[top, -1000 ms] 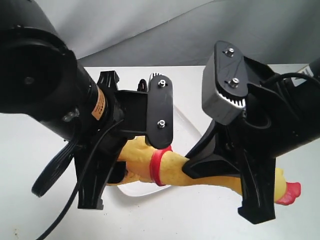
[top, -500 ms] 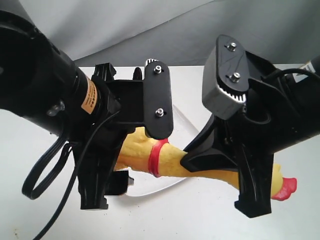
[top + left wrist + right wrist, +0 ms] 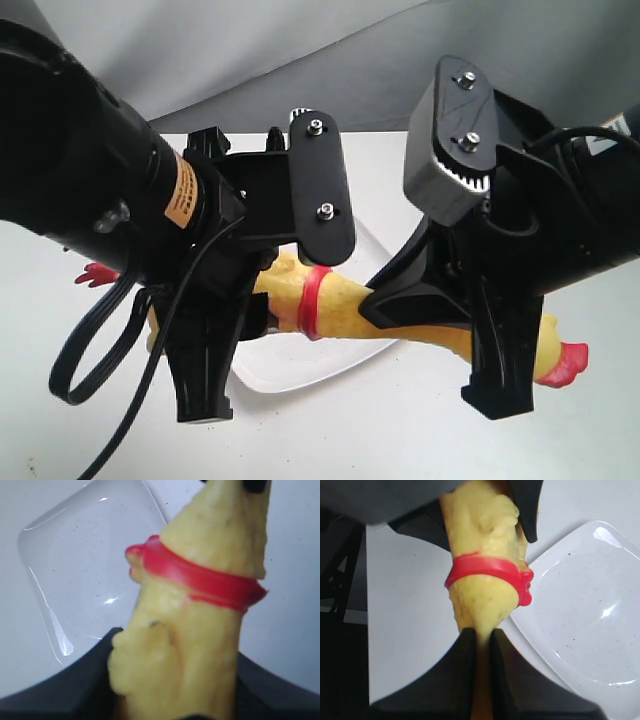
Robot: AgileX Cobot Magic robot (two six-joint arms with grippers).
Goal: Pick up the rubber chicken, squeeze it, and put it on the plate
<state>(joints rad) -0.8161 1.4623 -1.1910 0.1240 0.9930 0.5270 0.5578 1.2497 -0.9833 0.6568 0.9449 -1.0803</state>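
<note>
The yellow rubber chicken hangs lengthwise between both grippers, above the white square plate. Its red comb and beak stick out at the right, and its red feet show at the far left. My left gripper is closing on the body beside the red neck ring. In the left wrist view the body fills the space between the dark jaws of the left gripper, with the plate below. My right gripper pinches the thin neck flat.
The white tabletop lies under both arms, with a grey cloth backdrop behind. The left arm's black cable loop hangs down at the left. In the right wrist view the plate lies beside the held neck.
My right gripper, still holding the chicken, has shifted it upward and a little left in the exterior view. The red feet now show at the left, and more of the plate shows.
</note>
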